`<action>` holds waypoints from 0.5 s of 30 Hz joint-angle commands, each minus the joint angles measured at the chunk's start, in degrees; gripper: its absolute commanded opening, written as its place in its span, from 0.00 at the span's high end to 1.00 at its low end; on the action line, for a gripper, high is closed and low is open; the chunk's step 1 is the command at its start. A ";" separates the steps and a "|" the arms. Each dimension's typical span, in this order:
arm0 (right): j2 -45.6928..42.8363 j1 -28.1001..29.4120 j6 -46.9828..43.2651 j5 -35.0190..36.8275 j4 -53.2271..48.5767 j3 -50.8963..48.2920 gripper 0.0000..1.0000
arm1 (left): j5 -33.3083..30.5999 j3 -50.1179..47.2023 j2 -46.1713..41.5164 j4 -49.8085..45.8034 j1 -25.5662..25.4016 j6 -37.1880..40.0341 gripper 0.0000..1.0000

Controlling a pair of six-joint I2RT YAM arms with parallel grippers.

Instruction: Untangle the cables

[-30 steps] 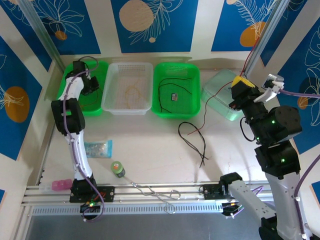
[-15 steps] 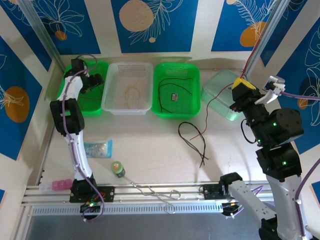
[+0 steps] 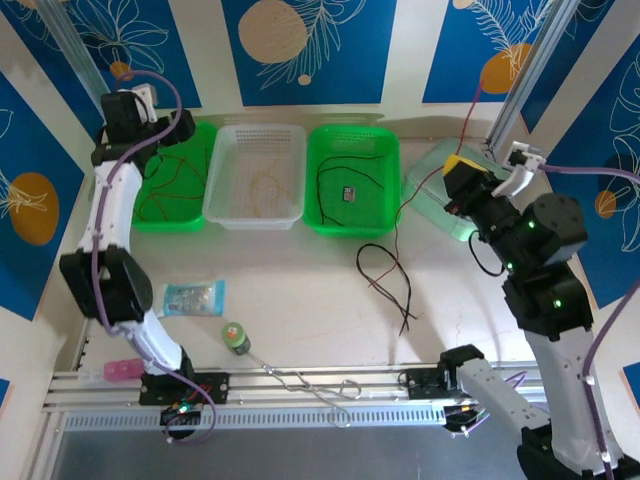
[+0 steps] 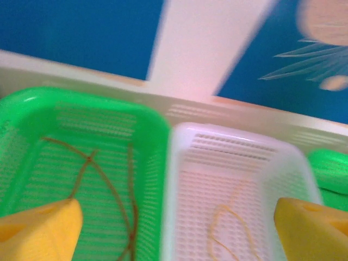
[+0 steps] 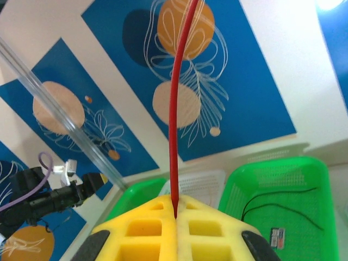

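Thin red cable (image 5: 174, 109) is pinched between the right tool (image 5: 176, 215) pads; left tool (image 4: 174, 224) hangs wide open over the green plastic mesh basket (image 4: 81, 99).

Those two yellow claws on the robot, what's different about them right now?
The left gripper stands wide open and holds nothing; the right gripper is shut on a red cable. The left gripper looks down over a green basket and a white basket; the right gripper points up toward the blue wall, the cable running up out of it. Both have yellow fingers.
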 commanded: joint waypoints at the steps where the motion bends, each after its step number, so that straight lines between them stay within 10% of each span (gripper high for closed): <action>1: 1.53 0.23 3.34 -4.79 0.79 0.61 1.00 | 11.24 -10.36 -8.93 10.68 -5.88 5.46 0.12; 15: 5.02 11.22 4.63 -1.92 6.24 -3.04 1.00 | 20.39 -30.08 -23.15 23.58 -40.38 11.64 0.14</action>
